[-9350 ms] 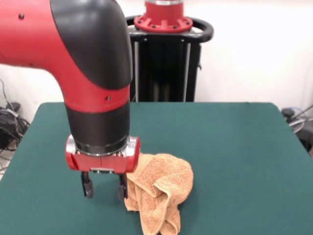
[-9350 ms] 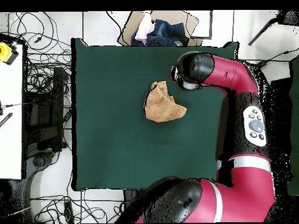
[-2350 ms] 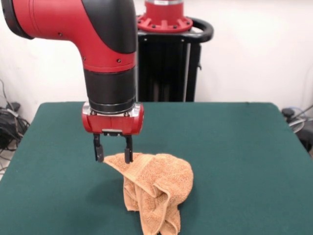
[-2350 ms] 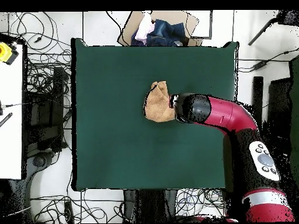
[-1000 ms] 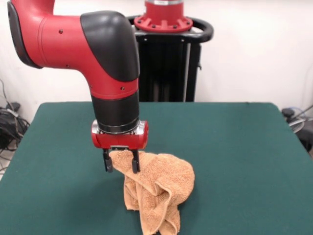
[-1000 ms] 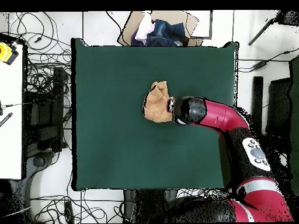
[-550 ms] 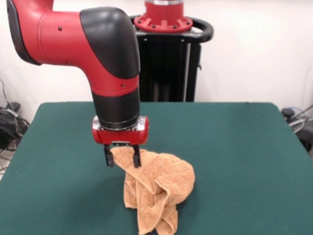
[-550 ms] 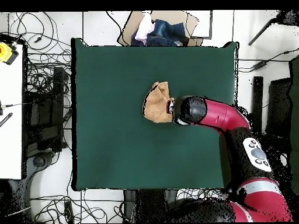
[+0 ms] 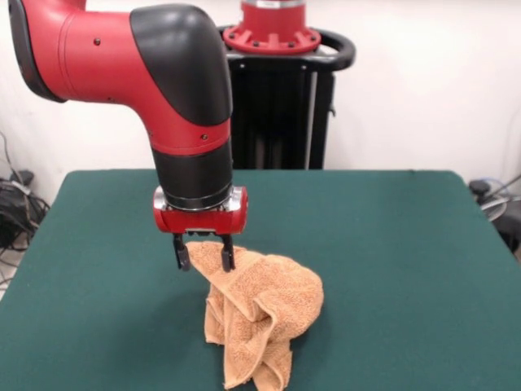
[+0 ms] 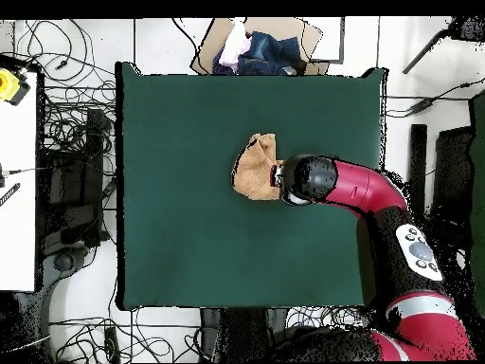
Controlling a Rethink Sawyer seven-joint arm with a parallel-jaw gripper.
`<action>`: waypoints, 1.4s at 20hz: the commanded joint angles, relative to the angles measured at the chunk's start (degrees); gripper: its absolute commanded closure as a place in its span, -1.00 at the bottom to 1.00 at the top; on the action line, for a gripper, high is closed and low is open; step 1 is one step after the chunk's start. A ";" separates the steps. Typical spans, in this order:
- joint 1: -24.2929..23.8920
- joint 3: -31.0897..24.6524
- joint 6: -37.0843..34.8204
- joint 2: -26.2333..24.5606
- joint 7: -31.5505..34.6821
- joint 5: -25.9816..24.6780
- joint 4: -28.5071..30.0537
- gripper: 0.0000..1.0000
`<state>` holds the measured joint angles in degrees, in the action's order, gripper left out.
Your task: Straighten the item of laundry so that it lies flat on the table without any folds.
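The item of laundry [image 9: 260, 305] is an orange-tan terry towel, bunched in a crumpled heap with deep folds near the table's [image 9: 391, 269] front middle. My gripper [image 9: 204, 256] points straight down at the heap's upper left, shut on a raised corner of the towel that shows between its black fingers [image 9: 229, 257]. That corner is lifted while the rest of the towel hangs and rests on the green top. In the overhead view the towel [image 10: 254, 168] lies right of the table's [image 10: 189, 237] centre, and the arm's wrist [image 10: 308, 180] hides the gripper.
The robot's black pedestal [image 9: 277, 98] stands behind the table. In the overhead view an open box of clothes [image 10: 256, 47] sits past the table's top edge, with cables [image 10: 76, 133] and a white bench [image 10: 17, 190] to the left.
The gripper came from beside the heap to its upper corner, closed on it and has risen slightly; the towel's lower end has been drawn up and to the left.
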<state>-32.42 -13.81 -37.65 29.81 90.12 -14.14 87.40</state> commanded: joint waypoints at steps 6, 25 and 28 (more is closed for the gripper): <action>1.36 -0.71 -3.32 0.19 -0.18 -2.63 -0.09 -1.00; 1.55 -1.04 -2.22 0.99 -0.54 -3.02 0.00 -1.00; 1.74 -0.80 -2.52 1.10 -0.31 -2.99 -0.33 -1.00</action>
<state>-32.31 -13.81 -37.65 29.83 90.12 -14.14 87.40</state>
